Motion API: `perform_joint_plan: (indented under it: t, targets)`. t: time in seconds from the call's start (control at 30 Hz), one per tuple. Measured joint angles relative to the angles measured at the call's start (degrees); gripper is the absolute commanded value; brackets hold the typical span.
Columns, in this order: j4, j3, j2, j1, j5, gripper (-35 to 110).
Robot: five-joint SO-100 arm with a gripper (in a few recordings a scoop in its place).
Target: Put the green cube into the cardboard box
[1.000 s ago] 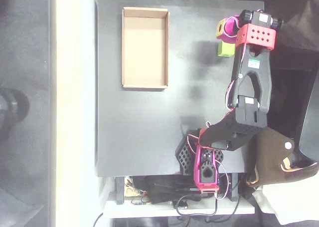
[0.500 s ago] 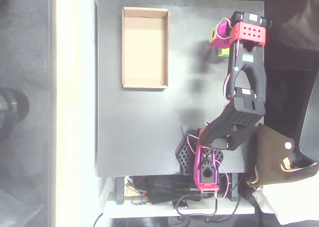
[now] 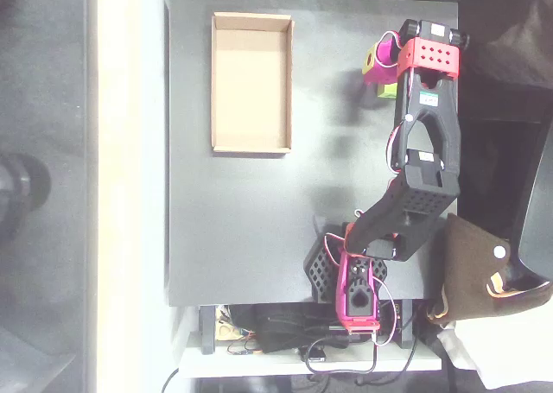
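- gripper [image 3: 382, 65] sits right over the cube [image 3: 388, 88], probably lining up a grab
- can't tell how the jaws stand
- cube's well right of the box [image 3: 251, 143], overhead view

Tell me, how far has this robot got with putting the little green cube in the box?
Nothing looks finished: the cardboard box holds nothing. In hand is the pickup: the pink gripper sits right over the green cube near the table's right edge in the overhead view, covering most of it. Whether its jaws have closed on the cube cannot be told. Left: lift the cube, carry it across to the box and drop it in.
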Motion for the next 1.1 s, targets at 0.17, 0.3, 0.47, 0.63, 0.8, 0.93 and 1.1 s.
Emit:
perform_joint_plan:
  t: [0.17,0.3,0.47,0.63,0.8,0.93,1.1]
  targets:
    - [0.0,0.0,0.0,0.0,0.0,39]
    - [0.0,0.0,0.0,0.0,0.0,33]
    - [0.0,-0.1,0.0,0.0,0.0,17]
    - [0.0,-0.3,0.2,0.1,0.2,4]
    - [0.0,-0.3,0.2,0.4,0.2,3]
    - [0.0,-0.3,0.2,0.4,0.2,3]
    - [0.0,-0.3,0.4,0.4,0.2,3]
